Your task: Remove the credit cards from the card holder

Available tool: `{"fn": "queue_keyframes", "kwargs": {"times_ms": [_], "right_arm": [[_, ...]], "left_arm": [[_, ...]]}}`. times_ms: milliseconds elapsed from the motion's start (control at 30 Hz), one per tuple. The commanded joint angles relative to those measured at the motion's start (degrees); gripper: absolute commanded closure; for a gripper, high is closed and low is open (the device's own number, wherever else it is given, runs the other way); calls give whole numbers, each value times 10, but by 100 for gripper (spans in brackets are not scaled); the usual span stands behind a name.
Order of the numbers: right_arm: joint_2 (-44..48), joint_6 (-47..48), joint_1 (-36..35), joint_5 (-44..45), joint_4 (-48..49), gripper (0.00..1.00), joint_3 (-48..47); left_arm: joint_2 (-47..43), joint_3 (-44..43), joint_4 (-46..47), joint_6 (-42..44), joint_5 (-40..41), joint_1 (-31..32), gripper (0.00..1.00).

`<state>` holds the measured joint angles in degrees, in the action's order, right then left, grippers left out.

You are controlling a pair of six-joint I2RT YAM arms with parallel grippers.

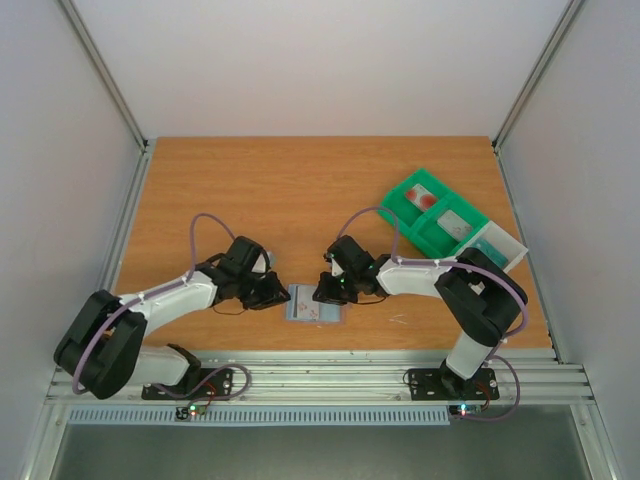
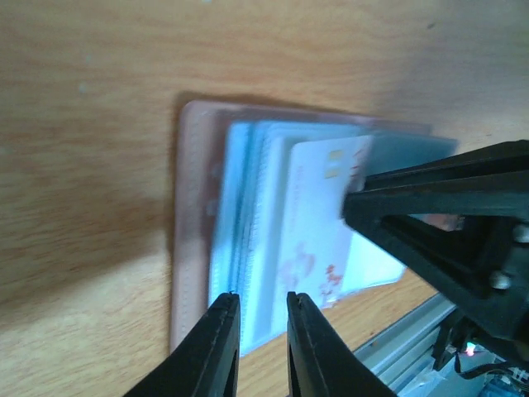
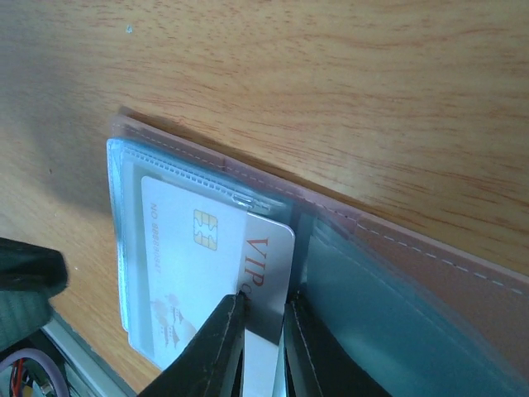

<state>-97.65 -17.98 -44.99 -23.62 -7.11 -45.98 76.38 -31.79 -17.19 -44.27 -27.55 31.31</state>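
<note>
- Tan-brown outside down, the card holder (image 1: 314, 309) lies spread open on the worktop (image 1: 300, 190) near its front edge, between the two arms.
- A white chip card (image 3: 186, 273) sits partly out of a clear sleeve in the holder. Its freed edge points toward the holder's fold.
- The right tool (image 3: 266, 331) is closing on that freed edge, one finger on each face.
- The left tool (image 2: 263, 331) hangs over the holder's opposite end with its fingers nearly together. Whether it pinches or merely pins the sleeve edge, I cannot tell.
- The holder's long axis runs left to right in the top view, parallel to the worktop's near edge. The card's own long axis is hard to read from the wrist views.
- Progress, as a judgement: midway. What look like a red card and a grey card lie in compartments of the green tray (image 1: 404, 205), well apart from the holder.
- This white card is not yet free, and pale layers under it suggest more may remain.
</note>
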Motion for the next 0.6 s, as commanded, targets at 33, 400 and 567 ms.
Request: {"fn": "queue_keyframes", "kwargs": {"times_ms": [33,400,567], "right_arm": [[-18,-5,1,5,0,86,9],[-14,-6,3,3,19,93,25],[-11,-2,10,2,20,99,27]], "left_arm": [[-21,-27,0,13,11,3,79],[43,5,134,-15,-68,4,85],[70,6,118,6,-45,4,86]]}}
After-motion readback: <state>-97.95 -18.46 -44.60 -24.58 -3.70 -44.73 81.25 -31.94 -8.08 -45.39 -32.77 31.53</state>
